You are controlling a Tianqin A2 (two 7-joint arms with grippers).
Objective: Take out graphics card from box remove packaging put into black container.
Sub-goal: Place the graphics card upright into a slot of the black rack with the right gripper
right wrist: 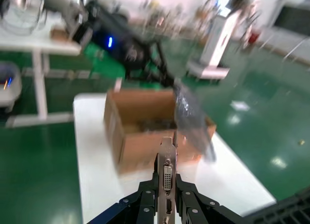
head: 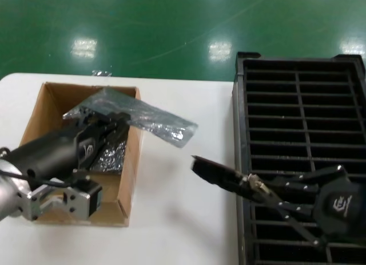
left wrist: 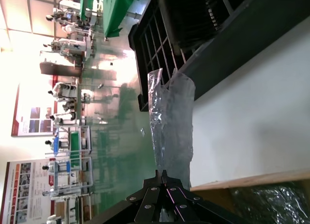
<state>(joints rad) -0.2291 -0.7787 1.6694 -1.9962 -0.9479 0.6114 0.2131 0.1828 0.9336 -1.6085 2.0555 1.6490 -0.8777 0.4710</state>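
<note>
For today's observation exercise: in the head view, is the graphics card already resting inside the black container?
No. The graphics card is held by the right gripper above the white table, beside the black container.

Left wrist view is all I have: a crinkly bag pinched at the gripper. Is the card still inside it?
Observer: No. The head view shows the graphics card in the right gripper, clear of the packaging.
Operator: Where is the card?
Observer: Over the white table, beside the black container.
Operator: Is the box empty?
Observer: No, another shiny bag lies in the box.
</note>
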